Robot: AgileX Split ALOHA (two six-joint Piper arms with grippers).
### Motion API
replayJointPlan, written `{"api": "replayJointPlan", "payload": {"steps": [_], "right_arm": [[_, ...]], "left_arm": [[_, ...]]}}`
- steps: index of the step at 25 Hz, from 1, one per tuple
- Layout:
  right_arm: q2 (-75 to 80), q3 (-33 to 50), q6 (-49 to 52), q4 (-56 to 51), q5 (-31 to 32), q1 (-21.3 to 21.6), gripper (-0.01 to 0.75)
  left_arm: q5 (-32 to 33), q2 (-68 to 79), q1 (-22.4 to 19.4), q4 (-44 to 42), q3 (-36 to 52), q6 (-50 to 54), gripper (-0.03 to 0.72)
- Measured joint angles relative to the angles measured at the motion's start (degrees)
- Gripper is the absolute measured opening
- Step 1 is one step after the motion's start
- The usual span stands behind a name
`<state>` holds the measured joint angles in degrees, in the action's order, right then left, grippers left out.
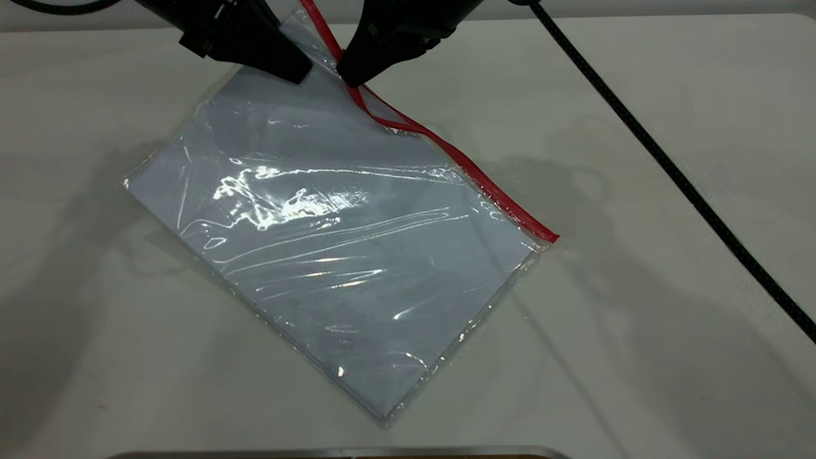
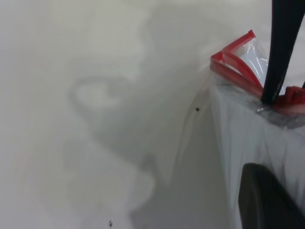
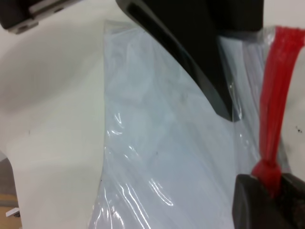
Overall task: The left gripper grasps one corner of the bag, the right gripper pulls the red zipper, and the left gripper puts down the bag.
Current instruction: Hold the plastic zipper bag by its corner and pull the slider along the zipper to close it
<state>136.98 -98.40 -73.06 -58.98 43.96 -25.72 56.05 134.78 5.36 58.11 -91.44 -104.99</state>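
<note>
Held up off the pale table [image 1: 637, 382], the bag [image 1: 331, 242] spreads diagonally, its near corner free and nothing crowding it but a braided black cable [image 1: 669, 172] running well clear to the right. Farther back, the red zipper [image 1: 484, 185] runs up the right long edge toward both arms. There the right gripper [image 1: 349, 75] reaches round the strip, its fingers not yet closed on what seems to be the slider; the right wrist view shows red bunched between the dark pads [image 3: 252, 200]. Beside it the left gripper [image 1: 294, 67] grips the far corner of the bag [image 2: 233, 55], probably anchoring it against the pull.
</note>
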Motion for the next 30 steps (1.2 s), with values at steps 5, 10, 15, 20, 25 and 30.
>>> {"api": "replayJointPlan", "payload": {"steps": [5, 10, 15, 20, 25, 30], "right_arm": [[0.0, 0.12, 0.0, 0.12, 0.0, 0.0, 0.132], [0.07, 0.38, -0.12, -1.97, -0.52, 0.0, 0.142], [0.07, 0.52, -0.85, -4.63, -0.7, 0.06, 0.153], [0.07, 0.52, -0.91, -6.25, -0.82, 0.06, 0.162], [0.07, 0.52, -1.17, -6.69, -0.82, 0.06, 0.171], [0.09, 0.54, -1.17, -8.18, -0.82, 0.06, 0.175]], "left_arm": [[0.23, 0.0, -0.04, 0.05, -0.05, 0.13, 0.053], [0.3, 0.0, -0.04, 0.05, -0.22, 0.19, 0.053], [0.34, -0.2, -0.11, -0.01, -0.28, 0.22, 0.053], [0.36, -0.26, -0.18, -0.01, -0.32, 0.22, 0.053], [0.36, -0.26, -0.18, -0.01, -0.33, 0.22, 0.053], [0.41, -0.26, -0.18, -0.01, -0.33, 0.25, 0.053]]}}
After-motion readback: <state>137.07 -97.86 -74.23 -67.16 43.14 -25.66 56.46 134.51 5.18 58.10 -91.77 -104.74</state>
